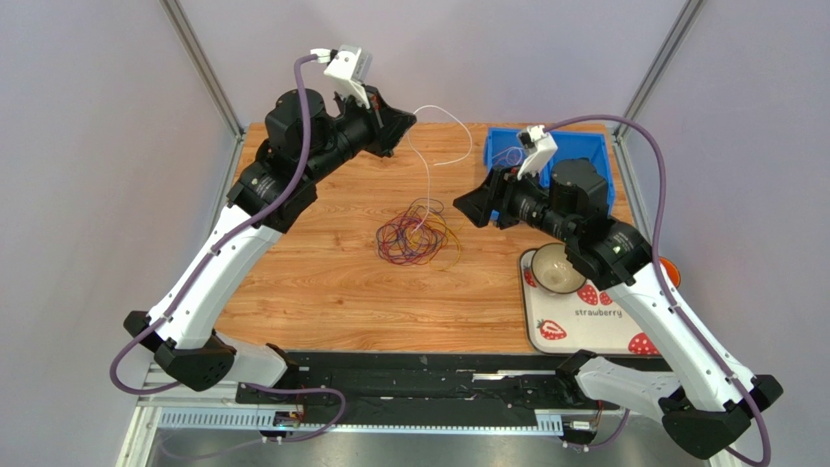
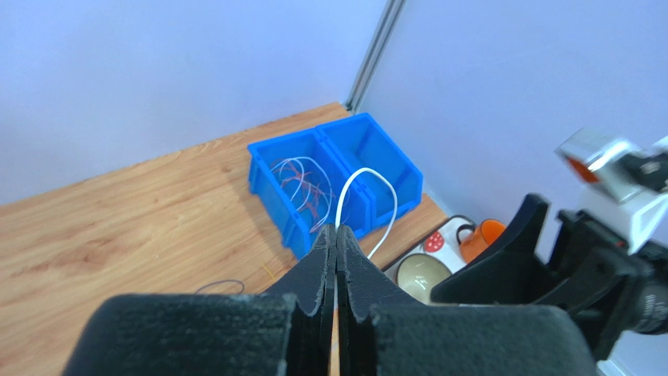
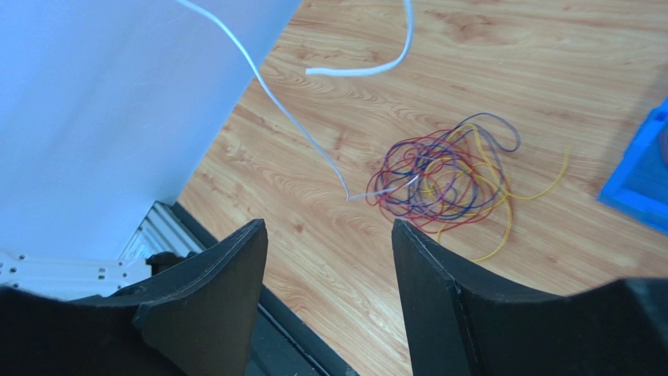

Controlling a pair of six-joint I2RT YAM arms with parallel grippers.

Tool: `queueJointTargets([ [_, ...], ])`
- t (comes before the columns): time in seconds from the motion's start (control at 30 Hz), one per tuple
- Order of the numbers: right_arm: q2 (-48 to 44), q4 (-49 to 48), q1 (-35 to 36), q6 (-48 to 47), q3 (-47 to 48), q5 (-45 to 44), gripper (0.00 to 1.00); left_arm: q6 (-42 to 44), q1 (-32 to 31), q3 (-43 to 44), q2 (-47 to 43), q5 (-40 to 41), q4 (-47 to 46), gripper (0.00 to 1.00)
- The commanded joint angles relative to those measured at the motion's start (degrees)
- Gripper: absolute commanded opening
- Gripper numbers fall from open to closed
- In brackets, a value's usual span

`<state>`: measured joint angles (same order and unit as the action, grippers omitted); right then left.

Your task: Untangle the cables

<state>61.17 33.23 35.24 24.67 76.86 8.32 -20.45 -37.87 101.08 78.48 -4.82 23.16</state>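
Observation:
A tangle of thin red, purple, orange and yellow cables (image 1: 419, 238) lies on the wooden table's middle, also seen in the right wrist view (image 3: 443, 176). One white cable (image 1: 458, 122) rises out of it to my left gripper (image 1: 404, 122), which is raised over the table's back and shut on it. In the left wrist view the white cable (image 2: 368, 174) loops out past the pressed-together tips of that gripper (image 2: 336, 231). My right gripper (image 1: 468, 207) hovers right of the tangle, open and holding nothing (image 3: 328, 227). The white cable (image 3: 274, 98) runs slanting above the table.
A blue two-part bin (image 1: 596, 146) stands at the back right; its left compartment holds a few thin wires (image 2: 302, 184). A strawberry-pattern tray (image 1: 594, 326) at the front right carries a bowl (image 1: 557, 268) and an orange mug (image 1: 670, 272).

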Motion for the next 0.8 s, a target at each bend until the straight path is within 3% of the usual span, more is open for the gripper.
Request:
queueJointTargets([
  [0.0,-0.96,-9.74,0.26,3.37,-7.59,6.44,0.64,0.41,-2.12,2.63,1.50,0.33,1.01,0.00],
  [0.2,0.70,-18.37,0.96,5.04,-14.27,7.33,0.64,-0.03,-3.09,2.90,1.77,1.21,1.01,0.00],
  [0.37,4.83,-22.07,4.04,4.60,-14.20,4.62,0.63,-0.21,-3.79,2.99,1.77,1.66,0.75,0.00],
  [0.7,9.14,-20.58,7.82,3.20,-11.65,-2.16,0.24,0.41,-4.14,1.32,0.54,2.53,0.75,0.00],
  [0.77,8.88,-19.53,8.35,2.67,-10.94,-4.26,0.24,0.76,-4.06,0.88,-0.16,2.71,0.57,0.00],
])
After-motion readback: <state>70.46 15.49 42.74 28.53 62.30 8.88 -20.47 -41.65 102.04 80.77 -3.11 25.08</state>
